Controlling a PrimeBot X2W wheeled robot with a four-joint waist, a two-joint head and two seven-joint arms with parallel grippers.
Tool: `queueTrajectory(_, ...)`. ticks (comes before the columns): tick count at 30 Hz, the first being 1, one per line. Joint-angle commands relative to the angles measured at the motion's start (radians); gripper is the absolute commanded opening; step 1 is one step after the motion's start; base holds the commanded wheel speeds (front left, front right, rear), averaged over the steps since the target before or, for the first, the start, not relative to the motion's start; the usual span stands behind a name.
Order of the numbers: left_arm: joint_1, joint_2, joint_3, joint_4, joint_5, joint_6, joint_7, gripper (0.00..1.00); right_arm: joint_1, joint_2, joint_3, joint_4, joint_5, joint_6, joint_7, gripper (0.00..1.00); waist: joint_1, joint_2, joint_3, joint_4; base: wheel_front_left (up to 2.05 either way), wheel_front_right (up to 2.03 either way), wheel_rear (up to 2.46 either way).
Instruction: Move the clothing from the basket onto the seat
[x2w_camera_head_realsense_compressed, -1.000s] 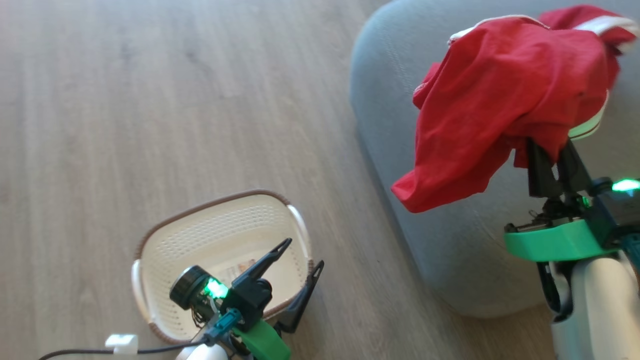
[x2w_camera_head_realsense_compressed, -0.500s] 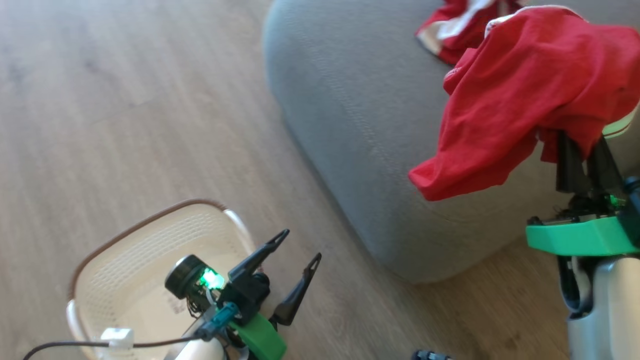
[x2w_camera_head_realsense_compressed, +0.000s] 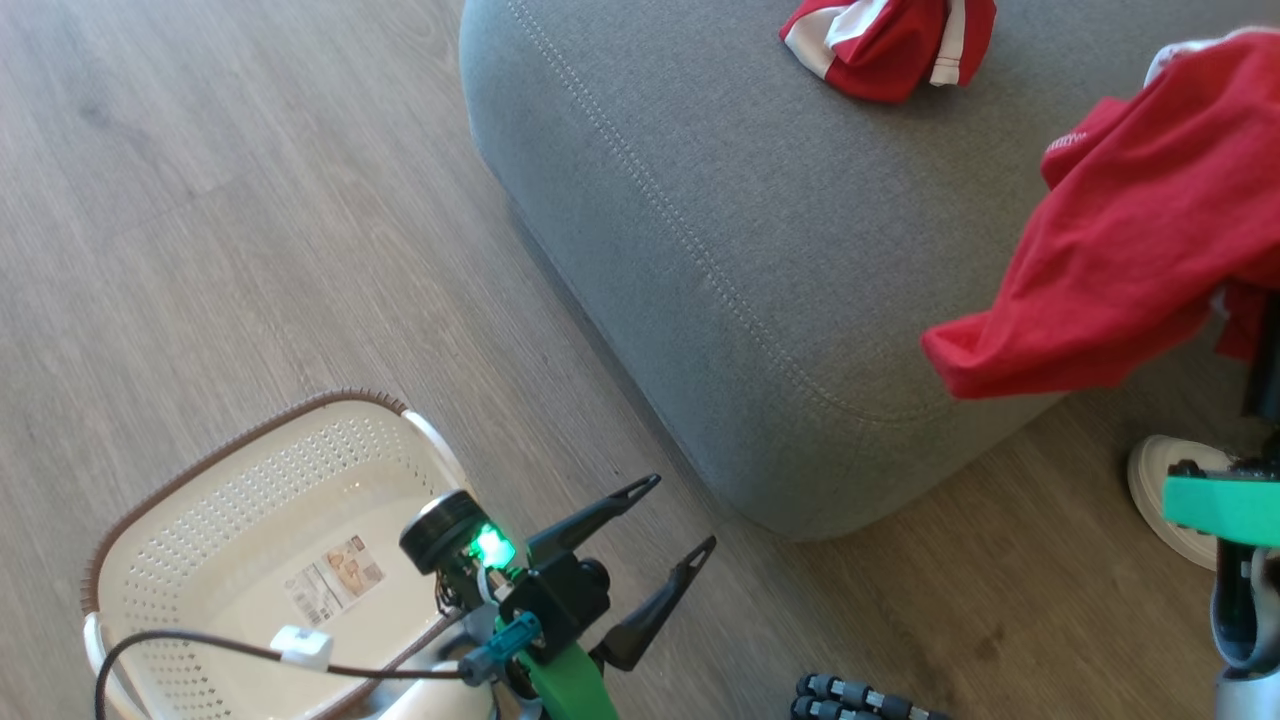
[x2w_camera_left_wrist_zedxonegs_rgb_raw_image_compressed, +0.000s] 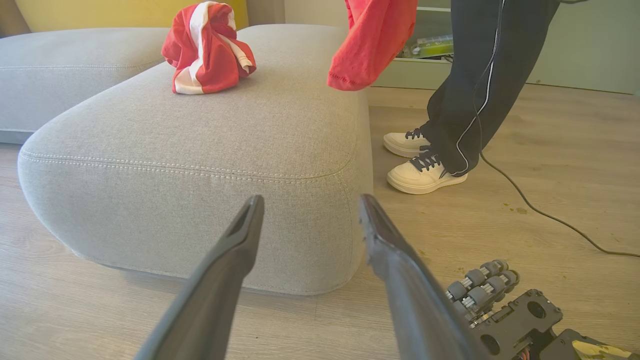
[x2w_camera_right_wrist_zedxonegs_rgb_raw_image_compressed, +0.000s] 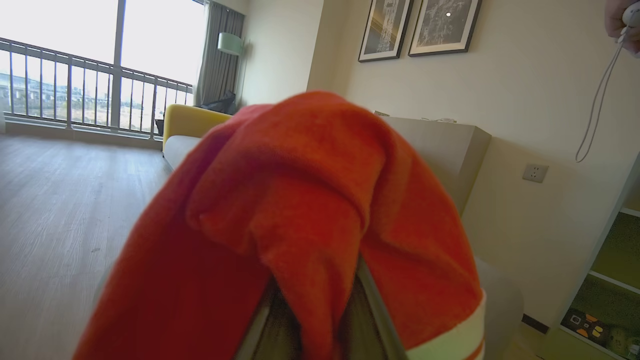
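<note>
The left gripper (x2w_camera_head_realsense_compressed: 682, 512) has two long tapering black fingers (x2w_camera_head_realsense_compressed: 595, 515) on a black block, backed by a silver-rimmed round black camera (x2w_camera_head_realsense_compressed: 440, 518), a green light (x2w_camera_head_realsense_compressed: 492, 548), a teal plug (x2w_camera_head_realsense_compressed: 498, 640) and a bright green bracket (x2w_camera_head_realsense_compressed: 565, 690). A dark cable (x2w_camera_head_realsense_compressed: 390, 672) with a white clip (x2w_camera_head_realsense_compressed: 300, 646) runs to it; the right arm shows a green mount (x2w_camera_head_realsense_compressed: 1222, 508) of the same colour over a pale grey forearm (x2w_camera_head_realsense_compressed: 1250, 700)
</note>
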Motion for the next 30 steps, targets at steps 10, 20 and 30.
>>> queueTrajectory(10, -0.014, 0.008, 0.067, -0.053, -0.006, -0.001, -0.005, 1.0, -0.021, -0.011, 0.006, -0.021, -0.007, 0.0, -0.005, 0.0, -0.0001, 0.0, 0.012, 0.006, 0.0, 0.0, 0.0)
queueTrajectory(20, -0.033, 0.073, 0.169, -0.11, 0.03, -0.001, -0.005, 1.0, -0.276, -0.011, -0.041, -0.001, 0.052, 0.0, -0.005, 0.0, -0.0001, 0.0, 0.186, 0.003, 0.0, 0.0, 0.0)
queueTrajectory(30, -0.127, 0.209, 0.141, -0.18, 0.048, -0.001, -0.005, 1.0, -0.689, -0.025, -0.049, 0.127, -0.009, 0.0, -0.005, 0.0, -0.0001, 0.0, 0.402, 0.046, 0.0, 0.0, 0.0)
